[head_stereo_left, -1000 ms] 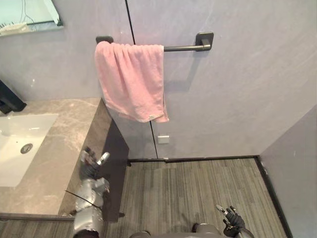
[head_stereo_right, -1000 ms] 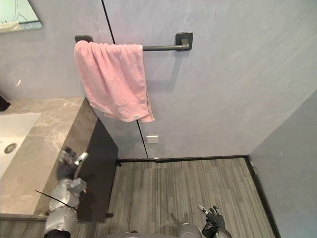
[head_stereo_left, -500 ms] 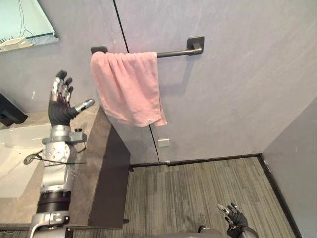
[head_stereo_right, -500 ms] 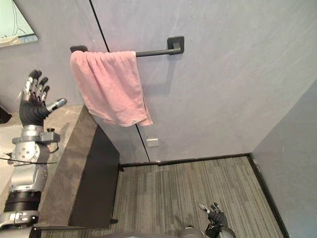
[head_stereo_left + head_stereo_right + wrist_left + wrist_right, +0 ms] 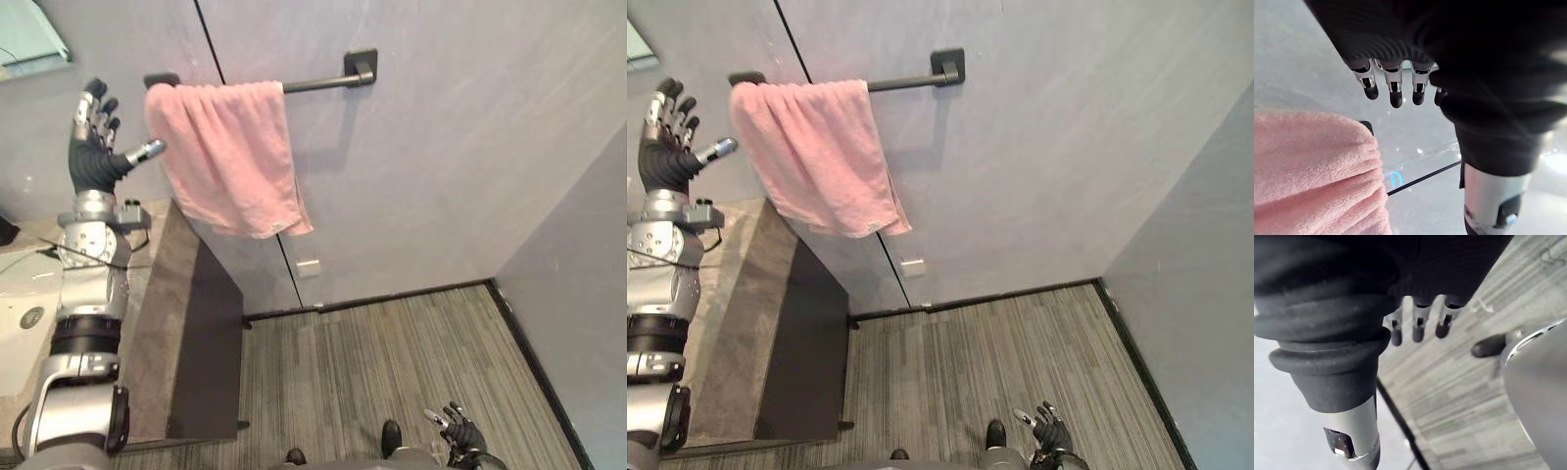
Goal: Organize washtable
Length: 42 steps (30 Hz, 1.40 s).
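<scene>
A pink towel (image 5: 230, 157) hangs over the left end of a dark wall bar (image 5: 318, 82). My left hand (image 5: 95, 147) is raised just left of the towel's top corner, open, fingers straight and thumb pointing at the cloth without touching it. In the left wrist view the fingers (image 5: 1395, 93) hang free above the towel (image 5: 1312, 171). My right hand (image 5: 458, 434) hangs low near the floor, open and holding nothing. The grey stone washtable (image 5: 157, 294) runs along the left below my raised arm.
A white sink (image 5: 22, 304) is set in the washtable at the far left. A mirror corner (image 5: 29, 39) shows at the top left. The dark cabinet side (image 5: 208, 343) stands by the striped floor (image 5: 372, 362). A small white outlet (image 5: 308, 267) sits on the wall.
My left hand rose from low beside the counter to the towel's top corner. The camera has turned right, shifting the whole scene left. The right hand stays low.
</scene>
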Tool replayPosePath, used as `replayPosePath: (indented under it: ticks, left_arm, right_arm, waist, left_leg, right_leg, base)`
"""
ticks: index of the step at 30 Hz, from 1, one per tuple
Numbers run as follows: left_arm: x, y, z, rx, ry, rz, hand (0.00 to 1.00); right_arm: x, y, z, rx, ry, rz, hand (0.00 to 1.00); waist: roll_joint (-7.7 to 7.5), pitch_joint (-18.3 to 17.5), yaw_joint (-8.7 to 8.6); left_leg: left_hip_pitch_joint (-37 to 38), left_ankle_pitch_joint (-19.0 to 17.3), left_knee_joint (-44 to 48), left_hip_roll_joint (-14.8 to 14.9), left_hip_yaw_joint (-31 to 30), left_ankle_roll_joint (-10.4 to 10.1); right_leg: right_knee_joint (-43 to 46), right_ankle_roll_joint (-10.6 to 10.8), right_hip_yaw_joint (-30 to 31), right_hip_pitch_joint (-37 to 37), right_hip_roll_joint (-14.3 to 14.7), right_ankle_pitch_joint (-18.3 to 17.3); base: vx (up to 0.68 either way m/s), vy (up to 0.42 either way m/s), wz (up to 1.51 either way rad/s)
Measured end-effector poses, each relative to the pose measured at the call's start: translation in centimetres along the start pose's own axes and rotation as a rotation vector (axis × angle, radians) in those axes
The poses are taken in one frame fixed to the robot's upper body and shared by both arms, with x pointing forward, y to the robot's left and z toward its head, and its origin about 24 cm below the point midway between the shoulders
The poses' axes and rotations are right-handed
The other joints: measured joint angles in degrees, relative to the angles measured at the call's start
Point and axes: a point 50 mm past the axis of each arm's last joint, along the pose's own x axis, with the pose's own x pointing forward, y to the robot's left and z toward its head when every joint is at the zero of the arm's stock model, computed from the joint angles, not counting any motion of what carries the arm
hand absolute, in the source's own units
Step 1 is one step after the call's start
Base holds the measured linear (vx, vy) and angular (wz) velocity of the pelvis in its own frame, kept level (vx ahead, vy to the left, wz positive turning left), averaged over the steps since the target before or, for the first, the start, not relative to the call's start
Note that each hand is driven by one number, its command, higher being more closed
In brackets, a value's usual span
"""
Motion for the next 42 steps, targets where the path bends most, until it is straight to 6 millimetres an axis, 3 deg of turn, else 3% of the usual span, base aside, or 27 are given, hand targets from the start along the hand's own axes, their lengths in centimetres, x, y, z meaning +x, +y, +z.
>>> replayPosePath:
  ticks: [4,8,12,27,34,40,42]
  left_arm:
    - [1.9,-0.2,1.0,-0.01,-0.017,0.004,0.0]
    - [4.3,1.0,4.2,-0.02,-0.128,0.072,0.0]
    - [5.0,1.7,5.3,-0.037,-0.167,0.135,0.0]
    - [4.7,3.8,4.7,-0.094,-0.139,0.249,0.0]
    - [4.1,4.1,3.9,-0.084,-0.113,0.257,0.0]
    - [3.7,5.4,4.0,-0.103,-0.124,0.331,0.0]
    - [3.0,5.9,3.2,-0.09,-0.097,0.343,0.0]
  right_arm:
    - [0.3,1.0,1.1,0.006,-0.045,0.036,0.0]
    - [0.9,2.9,3.0,0.003,-0.106,0.116,0.0]
    - [1.0,4.2,3.6,-0.01,-0.136,0.161,0.0]
    - [1.0,4.0,3.8,-0.015,-0.145,0.16,0.0]
    - [0.9,4.3,3.2,-0.035,-0.12,0.174,0.0]
    - [0.8,3.7,2.2,-0.044,-0.083,0.154,0.0]
    - [0.7,3.7,2.1,-0.055,-0.08,0.154,0.0]
  waist:
    - [-1.36,1.34,-0.15]
    - [-3.9,4.53,0.23]
    - [-4.63,5.6,0.3]
    - [-4.56,6.8,0.2]
    - [-4.54,6.82,0.24]
    - [-4.5,6.82,0.89]
    - [-4.17,6.8,0.82]
  left_leg:
    - [-2.54,0.09,0.27,0.1,1.55,-0.12]
    - [-3.8,0.06,0.81,0.15,4.12,-0.13]
    - [-4.7,-0.04,1.06,0.06,5.16,-0.19]
    - [-4.61,-0.71,2.53,0.82,5.51,-0.46]
    - [-3.57,-0.72,2.44,0.76,4.52,-0.46]
    - [-2.61,-0.67,2.08,0.56,3.9,-0.44]
    - [-2.56,-0.66,1.88,0.44,3.72,-0.44]
  right_leg:
    - [0.01,-0.36,1.61,-3.22,0.28,0.95]
    - [-0.58,-0.68,4.21,-5.38,0.64,2.23]
    - [-2.52,-0.69,5.33,-5.92,0.69,3.64]
    - [-3.78,-0.99,5.73,-4.84,0.93,4.6]
    - [-3.85,-0.97,4.71,-2.9,0.76,4.55]
    - [-3.85,-0.86,4.08,-2.08,0.53,4.41]
    - [-3.86,-0.65,3.45,-1.93,0.36,4.26]
  base:
    - [0.01,-0.015,-0.23]
    - [-0.01,-0.01,-0.26]
    - [-0.02,-0.006,-0.17]
    - [-0.01,-0.001,-0.02]
    - [0.0,0.005,0.08]
    - [-0.01,0.003,0.05]
    - [0.0,0.006,0.07]
